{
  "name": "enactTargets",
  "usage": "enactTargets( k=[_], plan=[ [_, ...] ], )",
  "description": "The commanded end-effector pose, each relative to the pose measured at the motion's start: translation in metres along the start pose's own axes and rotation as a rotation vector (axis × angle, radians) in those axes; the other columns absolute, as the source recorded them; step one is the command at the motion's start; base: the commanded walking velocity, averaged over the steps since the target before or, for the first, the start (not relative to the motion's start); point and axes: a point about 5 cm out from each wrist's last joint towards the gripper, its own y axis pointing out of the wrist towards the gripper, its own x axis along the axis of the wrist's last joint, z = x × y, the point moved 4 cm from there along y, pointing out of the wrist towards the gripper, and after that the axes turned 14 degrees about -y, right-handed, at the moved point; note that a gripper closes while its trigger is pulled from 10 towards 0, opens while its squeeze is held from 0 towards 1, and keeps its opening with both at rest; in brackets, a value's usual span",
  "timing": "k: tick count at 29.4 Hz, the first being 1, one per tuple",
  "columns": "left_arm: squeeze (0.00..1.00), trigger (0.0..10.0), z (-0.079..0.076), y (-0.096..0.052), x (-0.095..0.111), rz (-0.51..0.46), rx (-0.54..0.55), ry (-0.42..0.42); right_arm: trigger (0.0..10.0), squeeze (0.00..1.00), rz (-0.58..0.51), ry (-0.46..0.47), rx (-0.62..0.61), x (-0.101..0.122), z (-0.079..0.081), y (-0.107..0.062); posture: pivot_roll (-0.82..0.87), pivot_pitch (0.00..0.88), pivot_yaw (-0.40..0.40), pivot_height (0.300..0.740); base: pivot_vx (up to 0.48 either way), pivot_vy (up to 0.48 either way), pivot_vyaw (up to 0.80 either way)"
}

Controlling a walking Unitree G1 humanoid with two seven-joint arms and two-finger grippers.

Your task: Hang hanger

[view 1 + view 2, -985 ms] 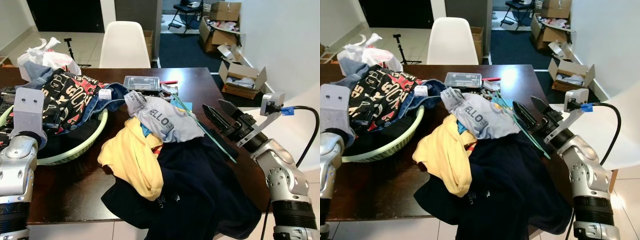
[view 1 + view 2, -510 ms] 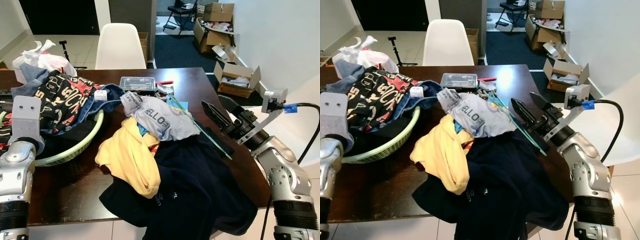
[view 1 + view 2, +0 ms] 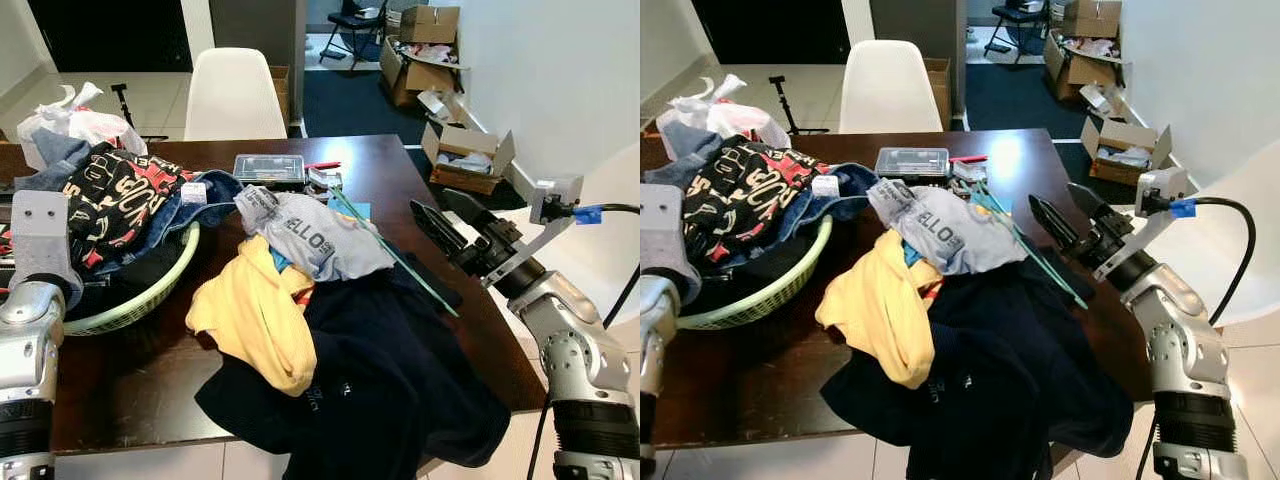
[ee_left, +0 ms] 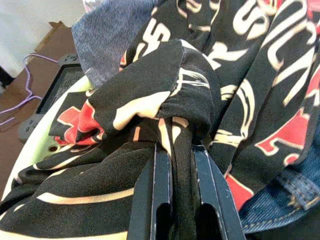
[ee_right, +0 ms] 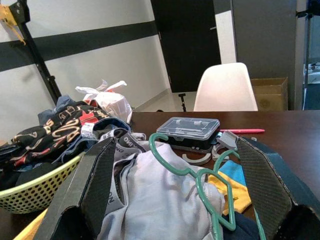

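Atop grey shirt (image 3: 315, 238), hanger (image 3: 392, 255) diagonal.

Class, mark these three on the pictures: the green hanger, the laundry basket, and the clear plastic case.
green hanger (image 3: 392, 254), left eye view, on its long straight bar.
laundry basket (image 3: 150, 295), left eye view, on its pale green front rim.
clear plastic case (image 3: 268, 167), left eye view, on its lid.

Left gripper (image 4: 181, 200): fingers closing tight together.
Right gripper (image 3: 442, 213): hovering with fingers spread wide.
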Motion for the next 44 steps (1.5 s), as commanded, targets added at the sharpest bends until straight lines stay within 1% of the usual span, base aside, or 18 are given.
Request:
enactTargets(
  k=[1,4,5,6,8,10,12,13,15,24,30,31,32,38,40,41,42,44],
  plan=[
    [0.00,0.0,-0.004,0.000,0.029,-0.087,-0.044,-0.045,10.0,0.00,0.001,0.001,-0.015,0.000,-0.003,-0.002,0.04,0.110,-0.035,0.740,0.000,0.000,0.00],
    [0.00,0.0,-0.037,-0.015,0.123,-0.378,-0.277,-0.120,10.0,0.00,-0.003,-0.002,-0.022,0.000,-0.003,-0.001,0.05,0.096,-0.033,0.740,0.000,0.000,0.00],
    [0.00,0.0,-0.041,-0.022,0.144,-0.436,-0.319,-0.136,10.0,0.00,-0.005,-0.002,-0.021,0.000,-0.003,0.000,0.05,0.096,-0.033,0.740,0.000,0.000,0.00],
    [0.00,0.0,-0.043,-0.025,0.155,-0.463,-0.338,-0.146,10.0,0.00,-0.006,-0.002,-0.021,0.000,-0.003,0.000,0.05,0.096,-0.033,0.740,0.000,0.000,0.00],
    [0.00,0.0,-0.047,-0.036,0.192,-0.552,-0.384,-0.158,10.0,0.00,-0.008,-0.003,-0.020,0.000,-0.002,0.002,0.05,0.090,-0.032,0.740,0.000,0.000,0.00],
    [0.00,0.0,-0.047,-0.039,0.202,-0.574,-0.395,-0.160,10.0,0.00,-0.009,-0.004,-0.020,0.000,-0.002,0.002,0.05,0.090,-0.032,0.740,0.000,0.000,0.00],
    [0.00,0.0,-0.064,-0.058,0.241,-0.618,-0.582,-0.379,10.0,0.00,-0.011,-0.002,-0.013,-0.001,0.001,0.004,0.06,0.083,-0.032,0.740,0.000,0.000,0.00],
    [0.00,0.0,-0.076,-0.075,0.260,-0.655,-0.692,-0.395,10.0,0.00,-0.012,-0.001,-0.009,-0.002,0.002,0.005,0.06,0.082,-0.027,0.740,0.000,0.000,0.00],
    [0.00,0.0,-0.086,-0.095,0.280,-0.709,-0.805,-0.381,10.0,0.00,-0.014,0.001,-0.004,-0.002,0.004,0.006,0.06,0.080,-0.028,0.740,0.000,0.000,0.00],
    [0.00,0.0,-0.087,-0.120,0.314,-0.829,-0.918,-0.359,10.0,0.00,-0.018,0.010,0.003,-0.004,0.008,0.008,0.07,0.079,-0.024,0.740,0.000,0.000,0.00],
    [0.00,0.0,-0.092,-0.131,0.324,-0.856,-0.971,-0.328,10.0,0.00,-0.029,0.022,-0.021,-0.003,0.006,0.010,0.06,0.077,-0.019,0.740,0.000,0.000,0.00],
    [0.00,0.0,-0.093,-0.139,0.329,-0.884,-1.001,-0.328,10.0,0.00,-0.029,0.025,-0.031,-0.003,0.005,0.009,0.06,0.077,-0.019,0.740,0.000,0.000,0.00],
    [0.00,0.0,-0.093,-0.139,0.329,-0.884,-1.001,-0.328,10.0,0.00,-0.029,0.025,-0.031,-0.003,0.005,0.009,0.06,0.077,-0.019,0.740,0.000,0.000,0.00],
    [0.00,0.0,-0.092,-0.166,0.355,-0.979,-1.058,-0.313,10.0,0.00,-0.030,0.029,-0.060,-0.003,0.001,0.009,0.07,0.077,-0.022,0.740,0.000,0.000,0.00],
    [0.00,0.4,-0.093,-0.170,0.360,-0.988,-1.077,-0.313,10.0,0.00,-0.031,0.027,-0.067,-0.003,0.000,0.010,0.07,0.077,-0.022,0.740,0.000,0.000,0.00],
    [0.00,0.6,-0.096,-0.179,0.364,-0.995,-1.133,-0.335,10.0,0.00,-0.030,0.024,-0.078,-0.004,-0.002,0.011,0.08,0.075,-0.022,0.740,0.000,0.000,0.00],
    [0.00,1.6,-0.101,-0.187,0.366,-0.977,-1.214,-0.375,10.0,0.00,-0.028,0.024,-0.088,-0.005,-0.003,0.012,0.08,0.073,-0.021,0.740,0.000,0.000,0.00],
    [0.00,1.6,-0.104,-0.191,0.366,-0.962,-1.270,-0.400,10.0,0.00,-0.026,0.025,-0.094,-0.005,-0.004,0.012,0.08,0.073,-0.021,0.740,0.000,0.000,0.00]
  ],
)
